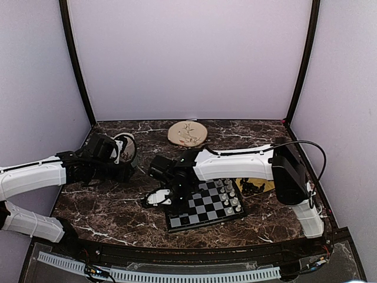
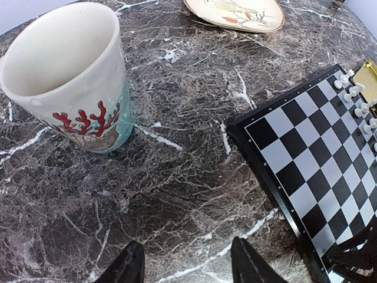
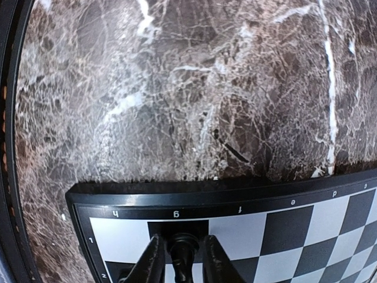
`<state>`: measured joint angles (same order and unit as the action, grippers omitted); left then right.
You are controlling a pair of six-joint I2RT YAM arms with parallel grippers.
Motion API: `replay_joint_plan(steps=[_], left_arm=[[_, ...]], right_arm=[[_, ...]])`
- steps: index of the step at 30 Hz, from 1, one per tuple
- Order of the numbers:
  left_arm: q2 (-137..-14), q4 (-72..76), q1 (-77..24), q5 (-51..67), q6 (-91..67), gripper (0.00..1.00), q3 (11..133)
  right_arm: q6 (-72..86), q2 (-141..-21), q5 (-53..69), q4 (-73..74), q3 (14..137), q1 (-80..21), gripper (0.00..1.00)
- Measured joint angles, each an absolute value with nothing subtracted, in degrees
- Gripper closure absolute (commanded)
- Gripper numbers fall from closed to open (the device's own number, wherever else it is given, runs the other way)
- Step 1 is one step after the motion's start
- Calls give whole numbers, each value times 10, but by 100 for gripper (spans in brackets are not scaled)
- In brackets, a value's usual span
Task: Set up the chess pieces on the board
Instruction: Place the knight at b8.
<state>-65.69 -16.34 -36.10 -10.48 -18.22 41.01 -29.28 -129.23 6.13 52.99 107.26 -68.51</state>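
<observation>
The board lies at the table's near middle, with several white pieces along its right side. My right gripper hangs low over the board's corner. A black chess piece stands upright on the dark square by the rim letter g. The fingers flank it with a thin gap on each side, so the gripper is open. More dark pieces lie on the yellow tray. My left gripper is open and empty over bare marble, left of the board.
A white cup with a red coral pattern stands at the left, close to my left arm. A beige plate lies at the back middle. White walls close in the table on three sides. The yellow tray borders the board's far right.
</observation>
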Motion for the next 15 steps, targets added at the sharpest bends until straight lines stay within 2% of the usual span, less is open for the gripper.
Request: replay_joint_plan(steps=[6, 12, 15], left_arm=[[-657, -163, -361, -104, -182, 48, 409], [-657, -163, -361, -95, -174, 47, 409], [-662, -158, -361, -68, -157, 48, 411]], right_arm=[[-289, -1293, 62, 532, 1076, -683, 64], [-284, -1277, 98, 549, 1120, -647, 62], [-284, -1224, 118, 553, 1113, -604, 62]])
